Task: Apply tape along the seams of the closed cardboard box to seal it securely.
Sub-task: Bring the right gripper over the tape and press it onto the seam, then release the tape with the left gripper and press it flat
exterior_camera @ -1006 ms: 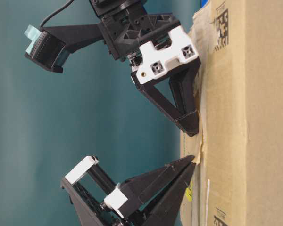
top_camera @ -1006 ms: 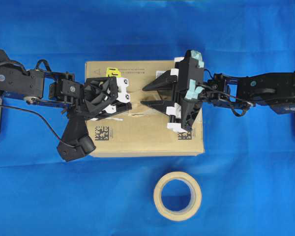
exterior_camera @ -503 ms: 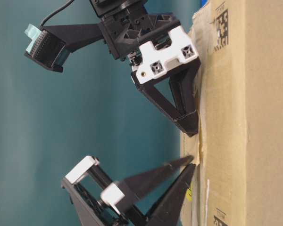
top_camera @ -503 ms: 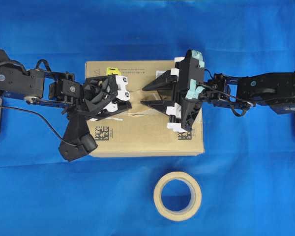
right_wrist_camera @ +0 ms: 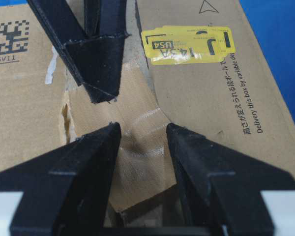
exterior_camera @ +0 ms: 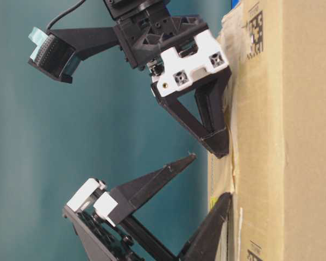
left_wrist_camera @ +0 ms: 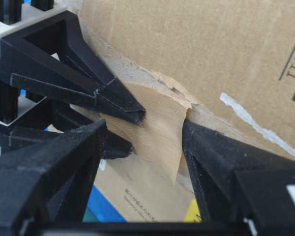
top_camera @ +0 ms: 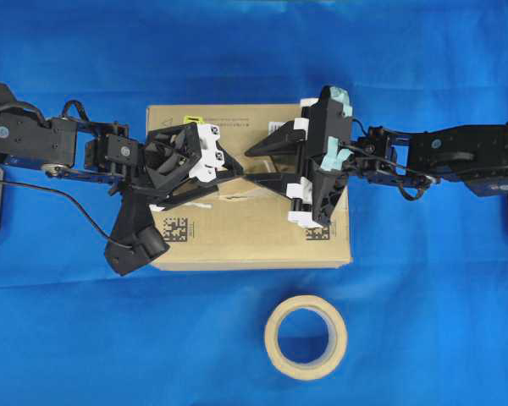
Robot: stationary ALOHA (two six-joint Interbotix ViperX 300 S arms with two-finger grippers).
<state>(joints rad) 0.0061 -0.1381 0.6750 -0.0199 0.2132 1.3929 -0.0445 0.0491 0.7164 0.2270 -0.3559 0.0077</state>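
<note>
Both sets of fingers spread open over the tape [right_wrist_camera: 132, 147], which lies wrinkled and partly lifted across the seam [top_camera: 229, 196] of the box [top_camera: 254, 237].

tape [right_wrist_camera: 137, 142] on cardboard box [top_camera: 237, 233], tape roll [top_camera: 306, 337] beside

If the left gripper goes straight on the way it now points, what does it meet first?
Most likely the right gripper, whose fingertips sit just ahead over the cardboard box. The left gripper, open, points across the tape toward it. Depth is unclear, so it might pass above.
</note>
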